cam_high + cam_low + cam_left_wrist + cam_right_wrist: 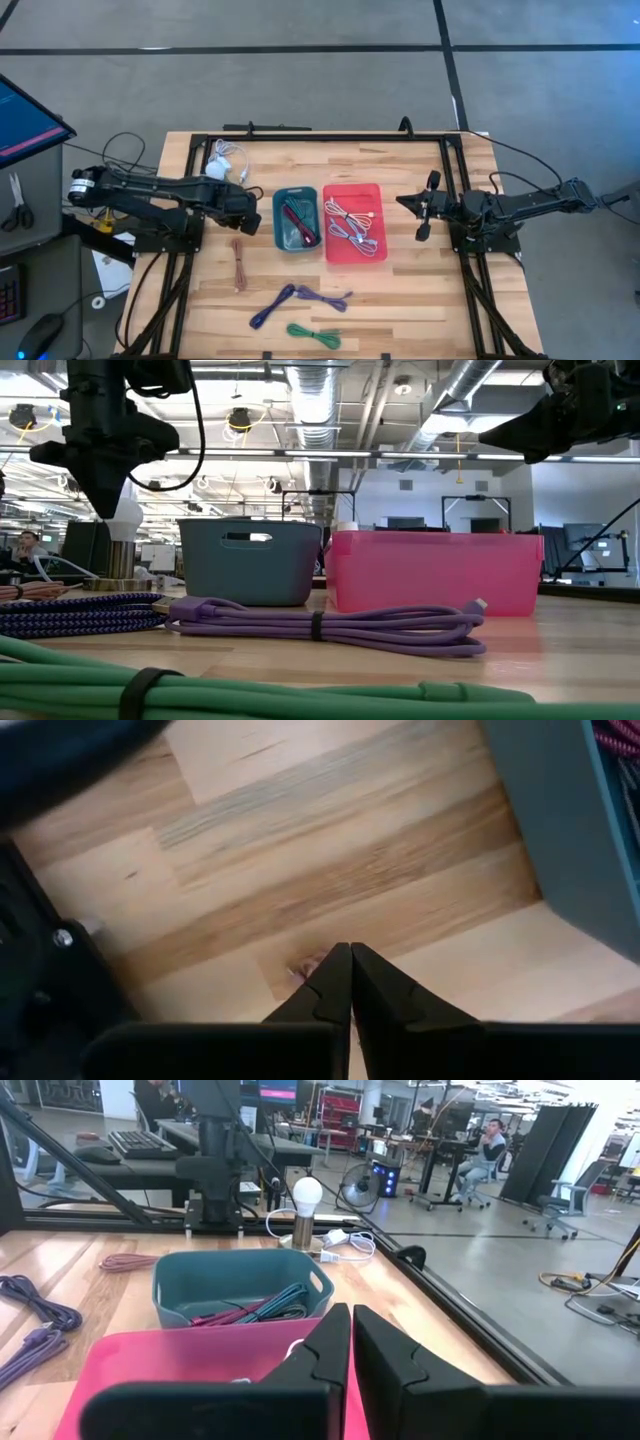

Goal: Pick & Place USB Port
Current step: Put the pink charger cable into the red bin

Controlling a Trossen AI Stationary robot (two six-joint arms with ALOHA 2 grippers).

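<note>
Green cable (250, 685) lies closest to the low camera, with a purple cable (330, 628) coiled just behind it. From above, taking the counter (400, 300) as a clock face and reading left to right: the left gripper (250, 222) hangs at about 9 o'clock, just beside the teal bin (279, 215), its fingers pressed together and holding nothing. A reddish cable (238, 262) lies on the wood at 6 o'clock from that gripper, apart from it. The teal bin at centre already holds dark red and teal cables, and the pink bin (372, 192) touching its right side holds pale ones. Loose cables sit at 6 o'clock on the counter: a dark blue bundle, a purple one and the green one nearest the front edge. The right gripper (424, 206) waits at 3 o'clock, just beside the pink bin, likewise closed and empty.

My worry is the reddish cable: descending with closed fingers would only push it, and a grab at one strand could let the tied bundle dangle and snag the teal bin's rim.
</note>
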